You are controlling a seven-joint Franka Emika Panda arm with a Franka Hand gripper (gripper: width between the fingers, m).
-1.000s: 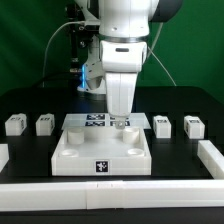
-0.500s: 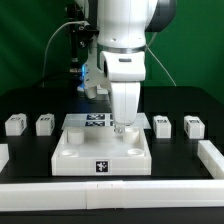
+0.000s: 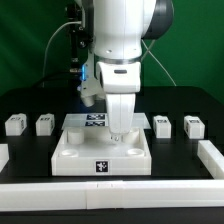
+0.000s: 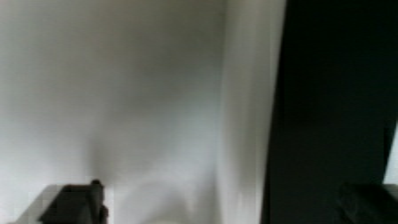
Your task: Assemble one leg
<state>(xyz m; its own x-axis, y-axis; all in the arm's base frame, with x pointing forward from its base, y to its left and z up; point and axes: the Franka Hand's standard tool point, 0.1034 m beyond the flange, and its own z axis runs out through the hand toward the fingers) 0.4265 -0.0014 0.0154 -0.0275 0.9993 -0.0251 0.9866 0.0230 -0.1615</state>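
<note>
Four small white legs with marker tags stand on the black table in the exterior view: two on the left and two on the right. My gripper hangs low over the back part of the big white tray-like piece, far from every leg. In the wrist view the gripper is open. One dark finger shows at one edge, the other is barely visible against the dark table. Only blurred white surface and black table lie between them.
The marker board lies just behind the tray-like piece, partly hidden by the arm. White rails border the table at the front and sides. A green wall and cables stand behind.
The arm has come down toward the back of the tray-like piece and shifted slightly to the exterior view's left. The legs have not moved.
</note>
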